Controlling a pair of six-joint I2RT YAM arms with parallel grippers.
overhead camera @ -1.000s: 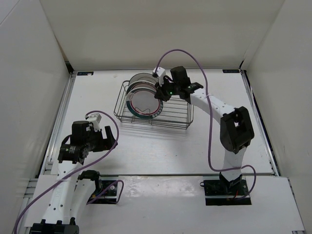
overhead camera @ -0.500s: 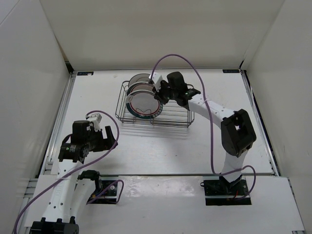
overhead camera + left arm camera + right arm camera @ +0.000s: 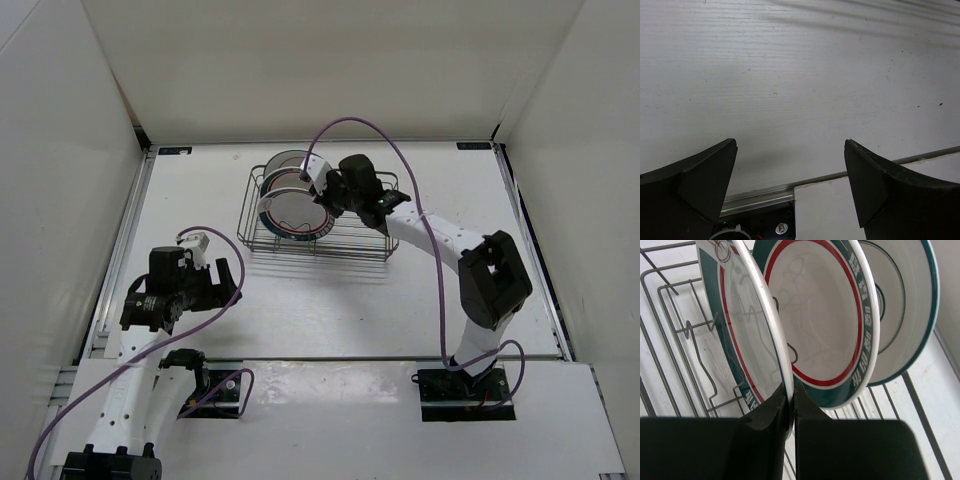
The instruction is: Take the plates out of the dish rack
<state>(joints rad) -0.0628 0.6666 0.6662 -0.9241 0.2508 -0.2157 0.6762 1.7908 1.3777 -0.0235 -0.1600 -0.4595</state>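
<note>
1. The dish rack (image 3: pixel 362 243) is a rectangular basket of thin grey wire with wavy upright dividers. It sits at the far middle of the white desk (image 3: pixel 300 300).
2. The plates (image 3: pixel 290 205) are round and glossy, standing on edge in the rack's left half.
3. The right tool (image 3: pixel 791 392), matte black, is pinched tight on the thin white rim of the gripped plate (image 3: pixel 747 330), which carries a teal band and a red ring.
4. The left tool (image 3: pixel 790 145) hangs at the near left, jaws spread wide and holding nothing. Below it is bare desk with a fine ridged grain and a metal strip (image 3: pixel 765 192) along the edge.
5. The right wrist view separates three plates. Beside the gripped one stands a middle plate (image 3: pixel 820 315) with teal rim, red ring and white centre, then a third plate (image 3: pixel 900 305), white with a narrow teal edge.
6. Only the top view shows both arms and the right tool at the plates' right edge.
7. White characters run along the middle plate's teal rim, too slanted to read.
</note>
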